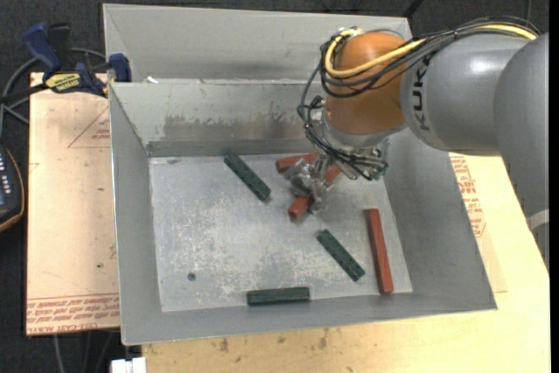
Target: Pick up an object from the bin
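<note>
My gripper [313, 183] hangs low over the upper middle of the bin floor, under the orange wrist cover. A short red-brown block [300, 208] lies just below its fingertips, touching or nearly touching them. Another red-brown piece [287, 163] pokes out at the gripper's upper left. A dark green bar [246, 176] lies diagonally to the left of the gripper. I cannot make out how far the fingers stand apart.
A second dark green bar [340, 254] lies diagonally at the lower right, beside a long red-brown bar [378, 250] near the right wall. A third green bar [278, 296] rests along the front wall.
</note>
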You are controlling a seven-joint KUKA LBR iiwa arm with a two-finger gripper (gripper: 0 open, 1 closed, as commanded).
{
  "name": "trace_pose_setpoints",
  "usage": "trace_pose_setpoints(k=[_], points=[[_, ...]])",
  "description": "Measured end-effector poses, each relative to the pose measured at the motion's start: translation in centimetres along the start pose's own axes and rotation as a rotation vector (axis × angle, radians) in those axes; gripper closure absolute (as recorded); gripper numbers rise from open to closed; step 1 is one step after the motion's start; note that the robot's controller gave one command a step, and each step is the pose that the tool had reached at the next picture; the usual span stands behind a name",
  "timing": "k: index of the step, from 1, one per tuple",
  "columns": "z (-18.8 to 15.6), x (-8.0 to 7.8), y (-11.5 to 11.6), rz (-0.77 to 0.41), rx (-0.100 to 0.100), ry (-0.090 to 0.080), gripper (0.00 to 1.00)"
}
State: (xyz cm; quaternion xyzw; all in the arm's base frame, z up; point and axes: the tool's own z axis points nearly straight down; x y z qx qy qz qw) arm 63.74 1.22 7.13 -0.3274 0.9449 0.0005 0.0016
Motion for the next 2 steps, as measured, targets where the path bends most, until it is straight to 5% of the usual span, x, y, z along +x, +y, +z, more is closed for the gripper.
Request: trace_pose_setpoints(k=[1,2], points=[[-7.3,2.6,3.2,-0.149,0.002,-0.002,1.0],[-16.5,3.7,2.8,-0.116,0.007,-0.006,1.0]])
